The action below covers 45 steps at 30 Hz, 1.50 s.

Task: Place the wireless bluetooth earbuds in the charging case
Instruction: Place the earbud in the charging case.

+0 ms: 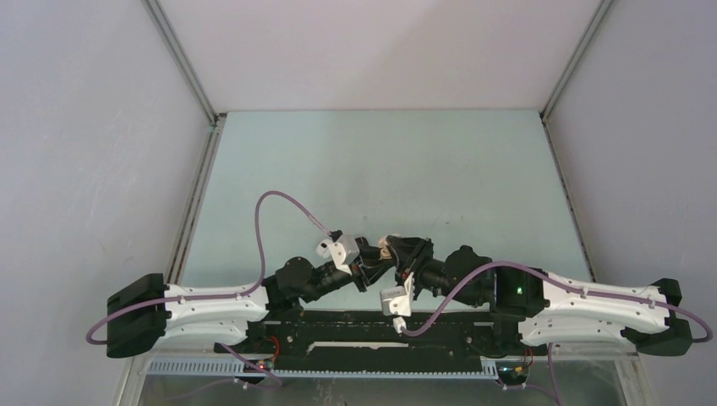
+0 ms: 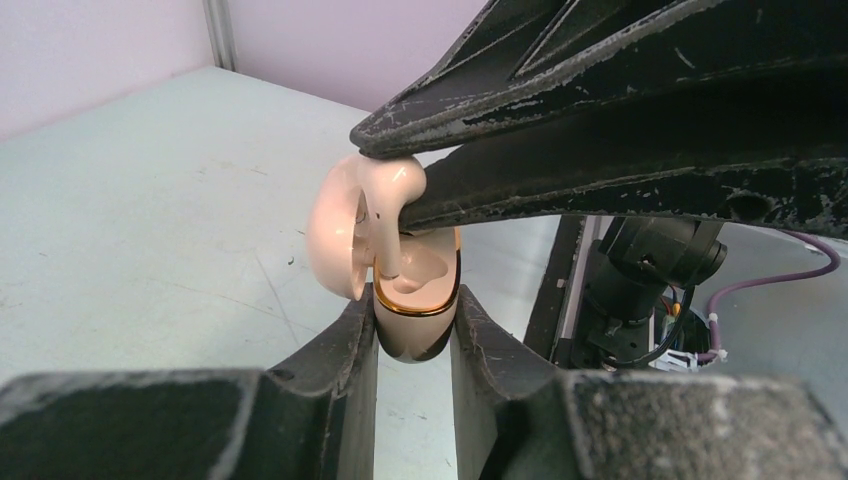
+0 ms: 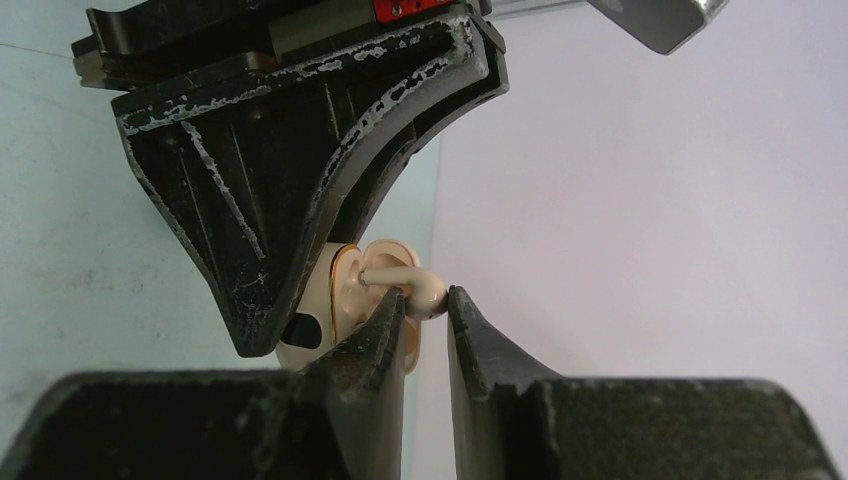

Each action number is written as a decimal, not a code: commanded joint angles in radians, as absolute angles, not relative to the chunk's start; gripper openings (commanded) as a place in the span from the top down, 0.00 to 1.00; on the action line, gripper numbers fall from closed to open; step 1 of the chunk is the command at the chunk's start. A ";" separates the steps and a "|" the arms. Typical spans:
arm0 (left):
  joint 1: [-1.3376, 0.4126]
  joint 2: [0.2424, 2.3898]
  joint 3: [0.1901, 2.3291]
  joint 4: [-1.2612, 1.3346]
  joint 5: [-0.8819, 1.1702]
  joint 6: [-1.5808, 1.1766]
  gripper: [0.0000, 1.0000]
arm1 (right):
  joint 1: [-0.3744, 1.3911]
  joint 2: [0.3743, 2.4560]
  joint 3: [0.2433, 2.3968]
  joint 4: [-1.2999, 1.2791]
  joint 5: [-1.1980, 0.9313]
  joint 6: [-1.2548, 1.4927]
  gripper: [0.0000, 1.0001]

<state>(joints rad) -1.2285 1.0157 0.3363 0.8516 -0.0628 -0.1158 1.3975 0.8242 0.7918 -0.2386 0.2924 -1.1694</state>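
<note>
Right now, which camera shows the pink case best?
The left wrist view: the charging case is close up and open. The right wrist view shows it partly hidden behind a black finger; the top view, at most a beige speck.

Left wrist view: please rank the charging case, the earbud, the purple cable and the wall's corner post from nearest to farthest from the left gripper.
1. charging case: centre, clamped in the left gripper.
2. earbud: just above, at the case's mouth, pinched by the right gripper.
3. purple cable: behind, on the right.
4. corner post: far back, top left.
</note>
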 commanded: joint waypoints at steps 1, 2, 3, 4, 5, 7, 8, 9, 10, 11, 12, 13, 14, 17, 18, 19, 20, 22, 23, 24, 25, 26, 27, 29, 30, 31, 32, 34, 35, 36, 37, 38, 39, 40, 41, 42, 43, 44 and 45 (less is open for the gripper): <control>-1.233 1.005 0.337 0.911 -0.048 -0.124 1.00 | 1.411 0.810 0.776 -0.195 0.291 -1.187 1.00; -1.233 1.005 0.337 0.911 -0.050 -0.125 1.00 | 1.412 0.809 0.772 -0.196 0.292 -1.192 1.00; -1.233 1.003 0.338 0.911 -0.052 -0.126 1.00 | 1.414 0.807 0.768 -0.197 0.292 -1.195 1.00; -1.233 1.003 0.337 0.911 -0.055 -0.126 1.00 | 1.414 0.806 0.764 -0.197 0.290 -1.197 1.00; -1.233 1.003 0.336 0.911 -0.057 -0.127 1.00 | 1.416 0.805 0.761 -0.198 0.290 -1.197 1.00; -1.233 1.003 0.336 0.911 -0.060 -0.126 1.00 | 1.419 0.805 0.757 -0.198 0.290 -1.199 1.00; -1.233 1.004 0.336 0.912 -0.063 -0.127 1.00 | 1.420 0.803 0.754 -0.199 0.289 -1.198 1.00; -1.233 1.003 0.336 0.913 -0.064 -0.127 1.00 | 1.421 0.803 0.752 -0.197 0.289 -1.200 1.00; -1.233 1.002 0.336 0.913 -0.065 -0.127 1.00 | 1.421 0.801 0.751 -0.198 0.290 -1.202 1.00; -1.233 1.002 0.336 0.914 -0.068 -0.127 1.00 | 1.422 0.801 0.750 -0.197 0.289 -1.202 1.00; -1.233 1.001 0.336 0.915 -0.071 -0.127 1.00 | 1.423 0.799 0.749 -0.196 0.289 -1.202 1.00; -1.233 1.000 0.336 0.916 -0.074 -0.127 1.00 | 1.423 0.799 0.748 -0.198 0.289 -1.203 1.00; -1.233 1.000 0.336 0.919 -0.079 -0.128 1.00 | 1.424 0.799 0.746 -0.195 0.289 -1.203 1.00; -1.233 1.000 0.337 0.926 -0.090 -0.129 1.00 | 1.425 0.792 0.736 -0.193 0.285 -1.209 1.00; -1.233 1.000 0.338 0.926 -0.091 -0.129 1.00 | 1.426 0.787 0.731 -0.190 0.282 -1.214 1.00; -1.233 1.001 0.340 0.927 -0.090 -0.129 1.00 | 1.428 0.783 0.727 -0.189 0.280 -1.217 1.00; -1.233 1.004 0.340 0.927 -0.089 -0.128 1.00 | 1.429 0.782 0.722 -0.189 0.280 -1.222 1.00; -1.233 1.007 0.342 0.925 -0.087 -0.126 1.00 | 1.432 0.779 0.711 -0.192 0.277 -1.236 1.00; -1.233 1.008 0.341 0.925 -0.087 -0.125 1.00 | 1.434 0.778 0.710 -0.205 0.272 -1.240 0.99; -1.233 1.009 0.341 0.924 -0.087 -0.124 1.00 | 1.435 0.776 0.709 -0.217 0.269 -1.244 0.92; -1.233 1.009 0.341 0.924 -0.089 -0.122 1.00 | 1.436 0.776 0.709 -0.226 0.267 -1.246 0.86; -1.233 1.009 0.339 0.923 -0.089 -0.121 1.00 | 1.435 0.775 0.710 -0.231 0.267 -1.246 0.78; -1.233 1.011 0.339 0.922 -0.088 -0.120 1.00 | 1.435 0.775 0.710 -0.237 0.266 -1.248 0.71; -1.233 1.012 0.336 0.922 -0.085 -0.118 1.00 | 1.436 0.772 0.716 -0.268 0.256 -1.254 0.62; -1.233 1.011 0.336 0.922 -0.084 -0.117 1.00 | 1.434 0.772 0.727 -0.298 0.242 -1.253 0.61; -1.233 1.012 0.336 0.921 -0.084 -0.116 1.00 | 1.433 0.774 0.738 -0.329 0.229 -1.249 0.60; -1.233 1.012 0.336 0.919 -0.081 -0.114 1.00 | 1.433 0.775 0.746 -0.345 0.222 -1.244 0.60; -1.233 1.015 0.335 0.919 -0.079 -0.113 1.00 | 1.430 0.777 0.761 -0.366 0.210 -1.233 0.59; -1.233 1.015 0.335 0.920 -0.077 -0.111 1.00 | 1.425 0.780 0.769 -0.376 0.204 -1.227 0.59; -1.233 1.016 0.336 0.920 -0.076 -0.111 1.00 | 1.421 0.784 0.779 -0.394 0.192 -1.218 0.58; -1.233 1.018 0.336 0.920 -0.074 -0.109 1.00 | 1.417 0.787 0.791 -0.411 0.182 -1.209 0.57; -1.233 1.019 0.336 0.920 -0.073 -0.108 1.00 | 1.413 0.791 0.804 -0.426 0.174 -1.196 0.55; -1.233 1.021 0.336 0.920 -0.071 -0.106 1.00 | 1.407 0.795 0.814 -0.438 0.168 -1.185 0.54; -1.233 1.021 0.337 0.920 -0.067 -0.105 1.00 | 1.403 0.799 0.825 -0.447 0.161 -1.173 0.53; -1.233 1.023 0.338 0.920 -0.061 -0.104 1.00 | 1.398 0.804 0.835 -0.452 0.158 -1.164 0.53; -1.233 1.025 0.340 0.922 -0.055 -0.102 1.00 | 1.392 0.807 0.840 -0.453 0.156 -1.157 0.52; -1.233 1.028 0.340 0.922 -0.051 -0.100 1.00 | 1.390 0.810 0.847 -0.455 0.154 -1.154 0.52; -1.233 1.031 0.341 0.922 -0.052 -0.101 1.00 | 1.385 0.812 0.852 -0.461 0.153 -1.149 0.53; -1.233 1.033 0.341 0.923 -0.053 -0.101 1.00 | 1.382 0.813 0.865 -0.476 0.146 -1.138 0.52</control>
